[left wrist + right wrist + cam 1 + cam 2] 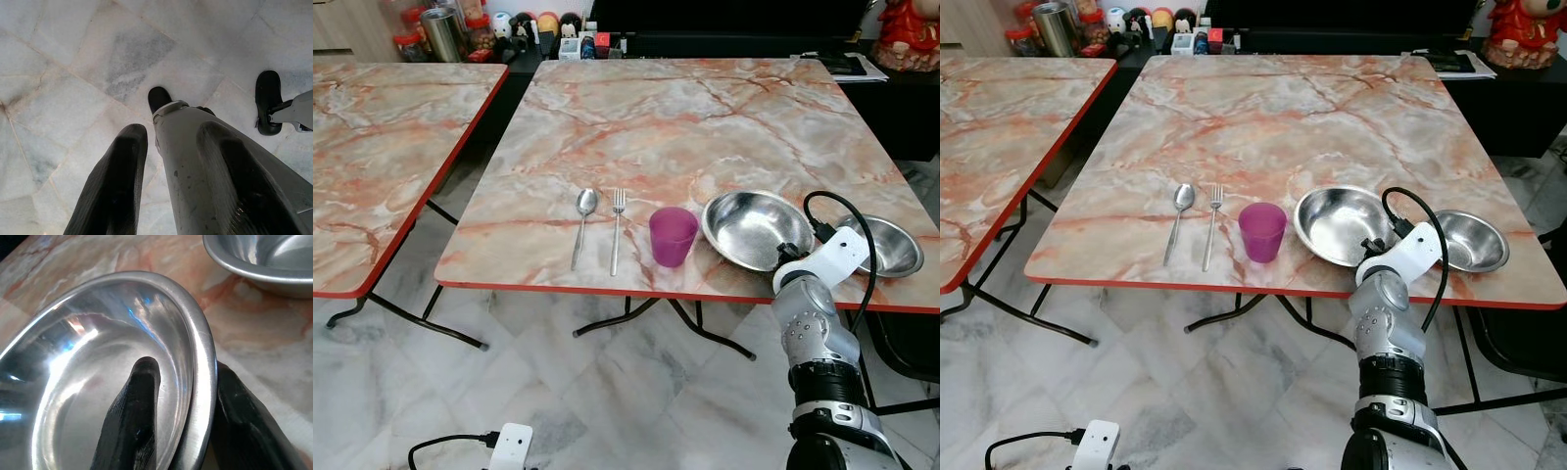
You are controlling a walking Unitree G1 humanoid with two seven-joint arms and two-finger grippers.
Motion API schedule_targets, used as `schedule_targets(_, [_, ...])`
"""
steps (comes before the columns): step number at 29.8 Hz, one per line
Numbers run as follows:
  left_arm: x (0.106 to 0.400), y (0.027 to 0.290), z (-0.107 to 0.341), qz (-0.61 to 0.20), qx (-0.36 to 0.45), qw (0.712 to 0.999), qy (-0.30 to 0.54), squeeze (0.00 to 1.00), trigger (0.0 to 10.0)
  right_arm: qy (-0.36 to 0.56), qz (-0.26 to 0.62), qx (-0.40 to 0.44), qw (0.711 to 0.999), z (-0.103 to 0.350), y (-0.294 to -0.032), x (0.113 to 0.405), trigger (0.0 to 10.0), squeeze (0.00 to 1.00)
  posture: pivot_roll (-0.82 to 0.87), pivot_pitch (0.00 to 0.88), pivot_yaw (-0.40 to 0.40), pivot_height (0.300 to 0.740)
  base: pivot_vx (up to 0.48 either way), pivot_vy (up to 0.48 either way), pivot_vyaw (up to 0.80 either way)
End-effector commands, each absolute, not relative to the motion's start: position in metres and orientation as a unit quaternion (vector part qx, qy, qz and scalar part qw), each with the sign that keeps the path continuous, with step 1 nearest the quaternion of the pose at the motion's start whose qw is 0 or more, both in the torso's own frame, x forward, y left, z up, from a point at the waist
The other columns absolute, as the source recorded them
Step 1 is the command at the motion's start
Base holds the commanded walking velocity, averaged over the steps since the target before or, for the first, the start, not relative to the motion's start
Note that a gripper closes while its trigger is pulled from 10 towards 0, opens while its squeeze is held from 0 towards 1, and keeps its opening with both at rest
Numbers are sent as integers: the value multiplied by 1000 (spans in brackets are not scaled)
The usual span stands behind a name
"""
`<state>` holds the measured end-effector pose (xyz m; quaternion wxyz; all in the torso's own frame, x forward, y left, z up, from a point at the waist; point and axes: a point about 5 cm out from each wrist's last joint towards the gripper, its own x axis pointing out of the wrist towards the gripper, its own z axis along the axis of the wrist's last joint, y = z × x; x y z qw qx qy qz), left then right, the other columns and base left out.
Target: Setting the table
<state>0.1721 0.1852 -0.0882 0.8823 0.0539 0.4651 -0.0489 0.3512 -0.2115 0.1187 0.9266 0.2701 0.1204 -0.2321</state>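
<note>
right gripper [188, 431] fingers clamped on steel bowl [756, 229] rim near surface [685, 127] front edge, second bowl [884, 245] beside, left gripper [168, 186] fingers apart over floor

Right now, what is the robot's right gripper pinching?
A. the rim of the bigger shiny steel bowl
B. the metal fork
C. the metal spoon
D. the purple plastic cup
A: the right gripper has one black finger inside and one outside the rim of the bigger shiny steel bowl.

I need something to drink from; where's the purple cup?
The purple cup stands near the table's front edge, between the fork on its left and the larger steel bowl.
</note>
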Motion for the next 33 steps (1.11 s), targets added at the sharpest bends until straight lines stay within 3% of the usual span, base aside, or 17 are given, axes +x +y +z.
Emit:
schedule_targets(1, [163, 187, -92, -51, 59, 873, 481, 0, 10000, 129, -240, 280, 921, 115, -212, 350, 0, 0, -30, 130, 13, 740, 0, 0, 0])
schedule_targets(22, [161, 187, -93, -59, 65, 871, 483, 0, 10000, 75, -221, 314, 920, 125, -205, 353, 0, 0, -25, 94, 14, 740, 0, 0, 0])
schedule_targets(30, [160, 189, -93, -63, 75, 871, 481, 0, 10000, -12, -202, 323, 925, 149, -202, 357, 0, 0, -24, 72, 17, 740, 0, 0, 0])
schedule_targets(31, [160, 189, -93, -56, 72, 873, 479, 0, 10000, -21, -207, 314, 926, 152, -205, 358, 2588, 0, -23, 76, 13, 740, 0, 0, 0])
schedule_targets(32, [160, 189, -93, -53, 70, 874, 478, 0, 10000, -24, -208, 313, 926, 153, -206, 358, 2588, 0, -23, 76, 13, 740, 0, 0, 0])
schedule_targets(33, [161, 189, -93, -51, 68, 875, 477, 0, 10000, -30, -210, 305, 929, 155, -208, 358, 10000, 0, -20, 78, 11, 740, 0, 0, 0])
